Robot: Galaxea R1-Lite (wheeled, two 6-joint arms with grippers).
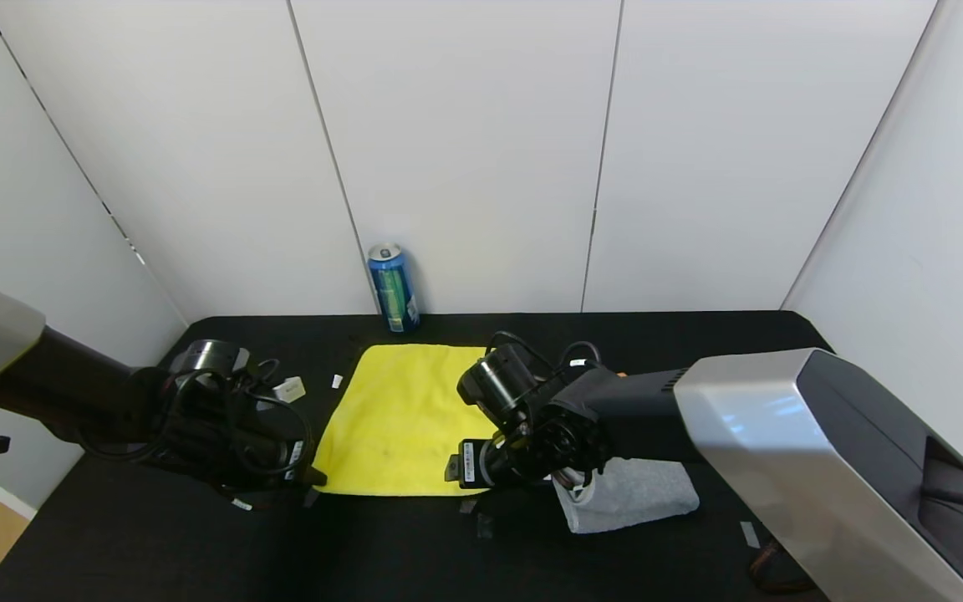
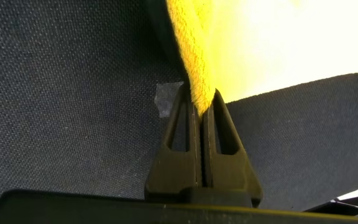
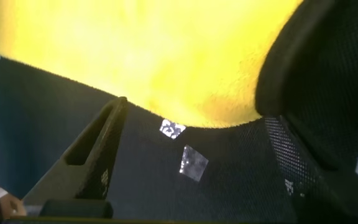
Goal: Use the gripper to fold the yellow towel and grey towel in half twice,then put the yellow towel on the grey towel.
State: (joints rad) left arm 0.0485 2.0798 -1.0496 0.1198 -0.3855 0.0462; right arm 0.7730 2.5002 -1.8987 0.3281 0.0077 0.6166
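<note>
The yellow towel (image 1: 398,418) lies flat on the black table, in the middle. My left gripper (image 1: 314,478) is at its near left corner and is shut on that corner; in the left wrist view (image 2: 201,93) the yellow cloth (image 2: 260,43) is pinched between the two fingers. My right gripper (image 1: 456,468) is at the towel's near right corner, low over the table. In the right wrist view (image 3: 191,112) it is open, with the yellow edge (image 3: 166,56) just beyond the fingertips and nothing between them. The grey towel (image 1: 628,493) lies folded into a small pad to the right, partly hidden by my right arm.
A blue can (image 1: 392,288) stands at the back against the white wall. A small white block (image 1: 288,390) and a tape scrap (image 1: 337,381) lie left of the yellow towel. Tape marks (image 1: 484,525) dot the black table (image 1: 155,543) near the front.
</note>
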